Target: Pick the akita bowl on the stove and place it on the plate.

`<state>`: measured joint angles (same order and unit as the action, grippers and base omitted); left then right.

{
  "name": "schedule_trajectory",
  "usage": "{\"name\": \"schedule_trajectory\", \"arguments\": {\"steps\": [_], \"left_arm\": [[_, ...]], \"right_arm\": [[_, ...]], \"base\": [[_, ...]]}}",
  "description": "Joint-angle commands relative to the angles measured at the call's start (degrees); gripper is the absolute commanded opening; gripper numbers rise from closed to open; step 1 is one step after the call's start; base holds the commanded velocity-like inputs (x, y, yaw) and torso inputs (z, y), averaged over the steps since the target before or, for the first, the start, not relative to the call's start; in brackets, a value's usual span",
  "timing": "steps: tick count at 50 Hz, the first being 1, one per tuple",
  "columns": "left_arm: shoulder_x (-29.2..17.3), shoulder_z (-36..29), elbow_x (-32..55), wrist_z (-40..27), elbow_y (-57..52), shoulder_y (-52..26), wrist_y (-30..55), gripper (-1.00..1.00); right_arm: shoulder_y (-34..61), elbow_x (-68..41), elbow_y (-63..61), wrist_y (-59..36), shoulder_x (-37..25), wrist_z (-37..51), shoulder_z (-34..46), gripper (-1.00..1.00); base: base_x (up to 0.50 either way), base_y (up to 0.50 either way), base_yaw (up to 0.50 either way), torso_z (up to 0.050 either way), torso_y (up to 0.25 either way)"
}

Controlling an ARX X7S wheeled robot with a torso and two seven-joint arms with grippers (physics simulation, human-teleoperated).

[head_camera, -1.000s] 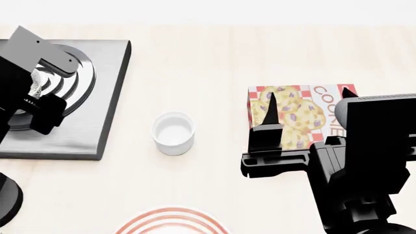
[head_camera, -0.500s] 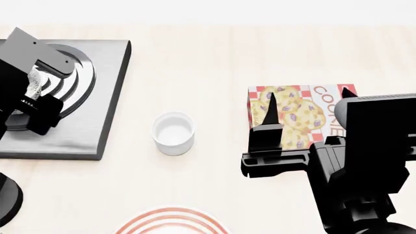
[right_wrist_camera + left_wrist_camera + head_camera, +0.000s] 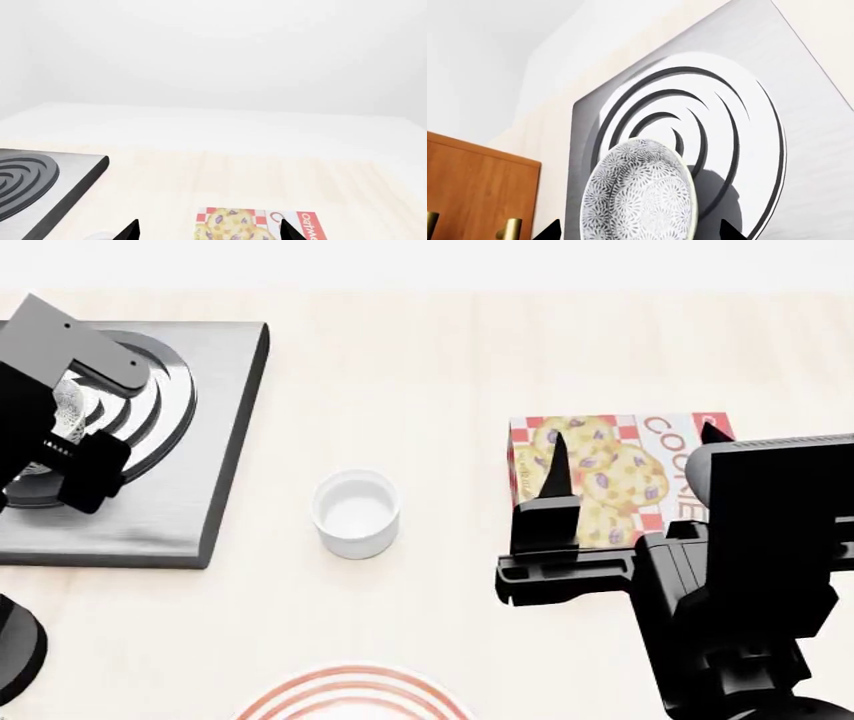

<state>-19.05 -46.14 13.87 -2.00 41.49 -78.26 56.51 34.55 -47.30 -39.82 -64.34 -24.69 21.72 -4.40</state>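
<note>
One pale wooden table [image 3: 441,360] meets a white wall [image 3: 220,55].

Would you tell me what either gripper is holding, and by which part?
The left gripper holds nothing, open above the akita bowl on the stove; the right gripper is empty.

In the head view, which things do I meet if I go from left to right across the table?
left gripper over the akita bowl → stove → white cup → right gripper over the cookie box
</note>
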Motion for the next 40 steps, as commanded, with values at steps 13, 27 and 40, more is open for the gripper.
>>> {"name": "schedule_trajectory", "arguments": {"steps": [13, 27, 40], "left_arm": [[0.13, 0.06, -0.10, 1.25, 4.28, -0.13, -4.75, 1.00], [-0.27, -0.13, -0.04, 1.32, 3.99, 0.70, -4.65, 1.00], [-0.33, -0.49, -0.18, 1.10, 3.94, 0.48, -2.94, 1.00]], "right_arm": [[0.38, -1.08, -0.22, -0.40, -0.22, 0.96, 0.05, 1.00], [0.49, -1.60, -0.18, -0.36, -0.46, 1.28, 0.07, 1.00], [0.53, -2.16, -0.31, -0.37, -0.63, 1.70, 0.00, 1.00]], "base": [[0.00, 0.00, 0.00, 0.000, 0.000], [0.00, 0.00, 0.00, 0.000, 0.000], [0.00, 0.00, 0.00, 0.000, 0.000]]}}
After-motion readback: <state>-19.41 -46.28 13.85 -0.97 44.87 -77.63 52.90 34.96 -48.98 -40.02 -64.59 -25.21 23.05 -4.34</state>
